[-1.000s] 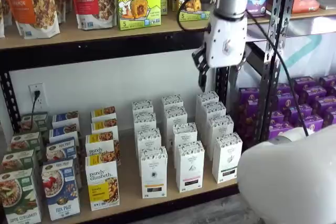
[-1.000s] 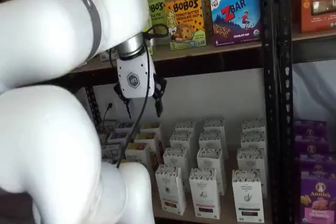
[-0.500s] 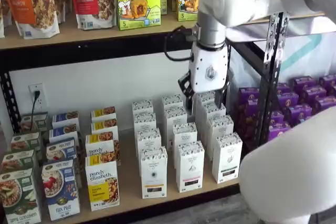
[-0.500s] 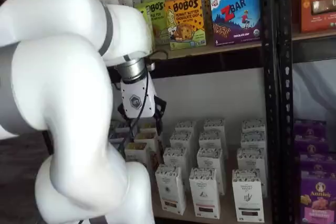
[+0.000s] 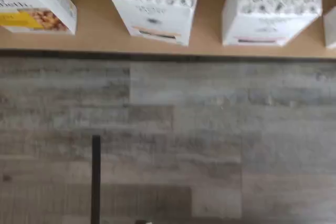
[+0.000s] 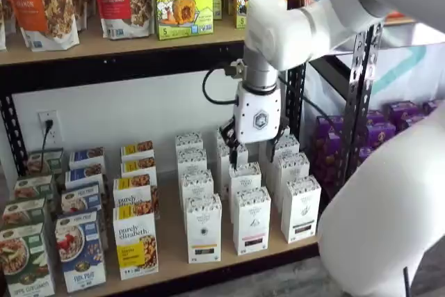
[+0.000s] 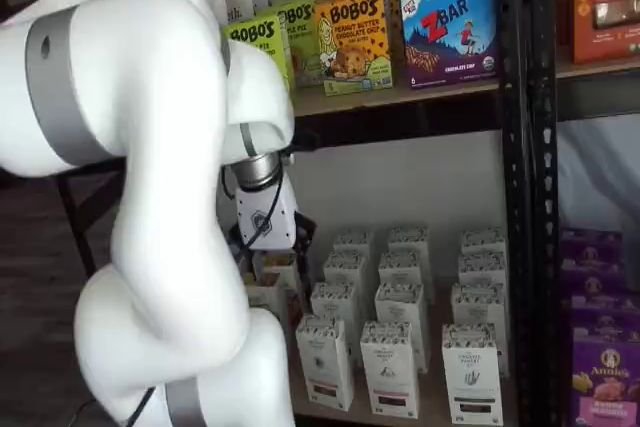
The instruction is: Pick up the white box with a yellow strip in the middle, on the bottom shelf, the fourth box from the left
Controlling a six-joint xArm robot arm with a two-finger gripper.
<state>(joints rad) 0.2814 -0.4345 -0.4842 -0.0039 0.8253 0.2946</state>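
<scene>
Three columns of white cartons stood behind the pincer (image 6: 231,148), which hung from its white body over the floor in front of the shelf, clear of all of them. Its black fingers showed only partly in that shelf view, but the jaws stood wide, with nothing gripped between them. The white box (image 6: 204,230) stood lower than the pincer and well apart from it, at the front of the column on the pincer's far side from the purple boxes (image 6: 389,140). It stood upright on the bottom shelf (image 6: 171,241), just beside the granola box (image 6: 136,245) with the yellow panel. In the wrist view the white box (image 5: 154,4) showed its speckled top and a thin strip low on its front, close to the shelf's front edge, with grey plank floor (image 5: 210,140) beyond.
</scene>
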